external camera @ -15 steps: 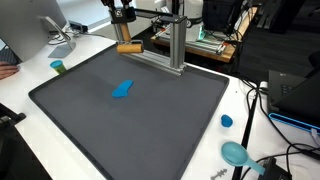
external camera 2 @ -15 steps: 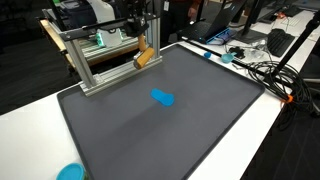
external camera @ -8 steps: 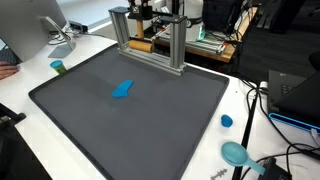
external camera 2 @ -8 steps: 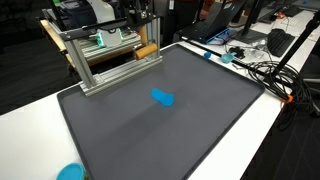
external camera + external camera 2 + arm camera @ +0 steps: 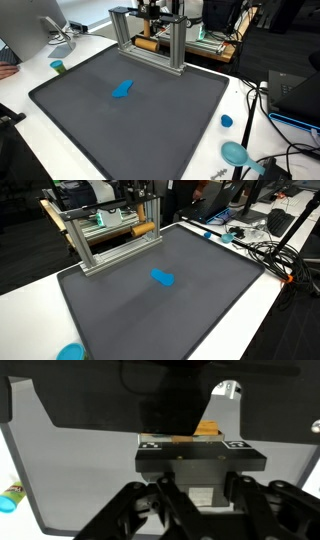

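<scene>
My gripper hangs over the aluminium frame at the far edge of the dark grey mat. It seems shut on a light-brown wooden cylinder, held level well above the table. Both exterior views show the cylinder between the frame's posts and the gripper over the frame. A small blue object lies alone on the middle of the mat, well away from the gripper, and also shows in an exterior view. The wrist view shows dark finger linkages; the fingertips are hidden.
A green cup stands off the mat's corner near a monitor stand. A small blue cap and a teal round thing lie on the white table. Cables and equipment crowd one side.
The gripper has carried the wooden cylinder from in front of the frame's post to between the frame's posts. The cylinder now lies in line with the frame instead of at an angle to it. The blue object has not moved.
</scene>
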{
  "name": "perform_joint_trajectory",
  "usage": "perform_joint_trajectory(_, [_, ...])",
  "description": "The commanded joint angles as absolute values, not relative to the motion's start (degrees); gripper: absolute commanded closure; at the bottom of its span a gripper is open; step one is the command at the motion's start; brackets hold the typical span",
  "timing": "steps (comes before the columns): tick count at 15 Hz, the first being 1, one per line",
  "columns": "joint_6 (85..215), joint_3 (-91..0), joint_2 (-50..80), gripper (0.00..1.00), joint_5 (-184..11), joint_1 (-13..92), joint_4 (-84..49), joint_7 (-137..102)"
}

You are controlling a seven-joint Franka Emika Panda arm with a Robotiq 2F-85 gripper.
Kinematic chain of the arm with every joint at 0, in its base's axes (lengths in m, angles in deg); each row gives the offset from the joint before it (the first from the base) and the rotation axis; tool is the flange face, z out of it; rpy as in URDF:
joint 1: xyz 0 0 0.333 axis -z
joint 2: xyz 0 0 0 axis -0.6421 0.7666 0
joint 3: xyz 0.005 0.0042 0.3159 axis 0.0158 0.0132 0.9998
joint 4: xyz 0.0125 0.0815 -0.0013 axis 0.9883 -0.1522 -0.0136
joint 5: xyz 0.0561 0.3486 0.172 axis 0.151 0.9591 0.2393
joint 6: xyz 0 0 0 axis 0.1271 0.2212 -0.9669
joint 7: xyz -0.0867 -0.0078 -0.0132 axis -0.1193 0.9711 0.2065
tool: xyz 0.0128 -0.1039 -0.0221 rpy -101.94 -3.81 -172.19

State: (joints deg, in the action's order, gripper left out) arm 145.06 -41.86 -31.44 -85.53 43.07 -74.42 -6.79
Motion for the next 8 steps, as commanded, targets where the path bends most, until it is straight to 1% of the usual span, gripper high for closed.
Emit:
perform_joint_trajectory(1, [143.33, -41.16, -32.21, 0.78, -86.08, 41.43, -72.37, -8.03])
perform_joint_trajectory(8, [137.30, -39.73, -33.17, 0.78, -89.00, 41.59, -70.77, -9.92])
